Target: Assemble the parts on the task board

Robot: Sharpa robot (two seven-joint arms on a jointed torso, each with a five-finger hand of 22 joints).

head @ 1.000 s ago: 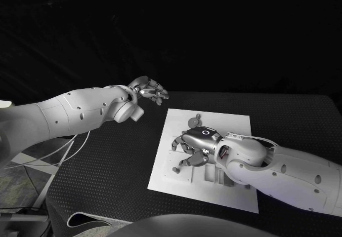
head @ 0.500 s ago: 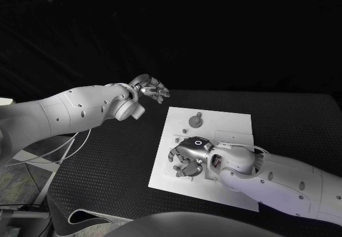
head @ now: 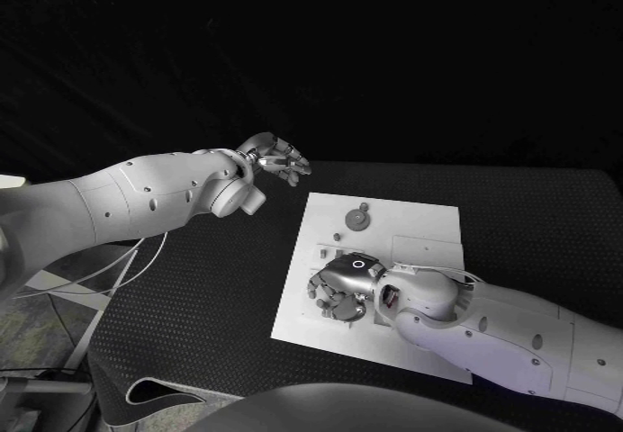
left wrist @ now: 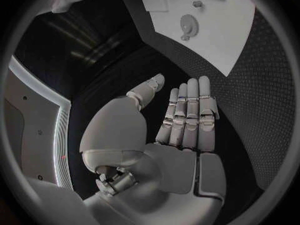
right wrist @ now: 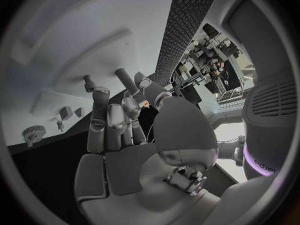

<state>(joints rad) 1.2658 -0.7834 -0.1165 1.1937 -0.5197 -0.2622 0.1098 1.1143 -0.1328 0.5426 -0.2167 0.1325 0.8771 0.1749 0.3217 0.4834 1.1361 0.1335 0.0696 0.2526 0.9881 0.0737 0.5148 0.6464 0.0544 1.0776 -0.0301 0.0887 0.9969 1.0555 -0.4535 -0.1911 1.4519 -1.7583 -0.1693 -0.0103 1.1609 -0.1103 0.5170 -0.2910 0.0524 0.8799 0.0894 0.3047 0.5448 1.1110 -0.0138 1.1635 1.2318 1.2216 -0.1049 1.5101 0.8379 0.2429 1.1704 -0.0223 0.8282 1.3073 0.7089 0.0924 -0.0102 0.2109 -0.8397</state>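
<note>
The board [head: 390, 270] lies mid-table [head: 194, 297], its near-left portion covered by the right hand [head: 340, 288]. A gear [head: 355, 220] sits at the far end, a small peg [head: 338, 238] just nearer. The right hand's fingers are curled down over the board; whether they hold a part cannot be told. The left hand [head: 270, 160] hovers off the board's far-left corner, fingers straight, side by side, holding nothing.

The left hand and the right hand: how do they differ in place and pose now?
The left hand hangs beyond the task board's far left corner, off the board; the right hand is low over the board. The left hand's fingers are straight and together; the right hand's fingers curl. Both are silver.
</note>
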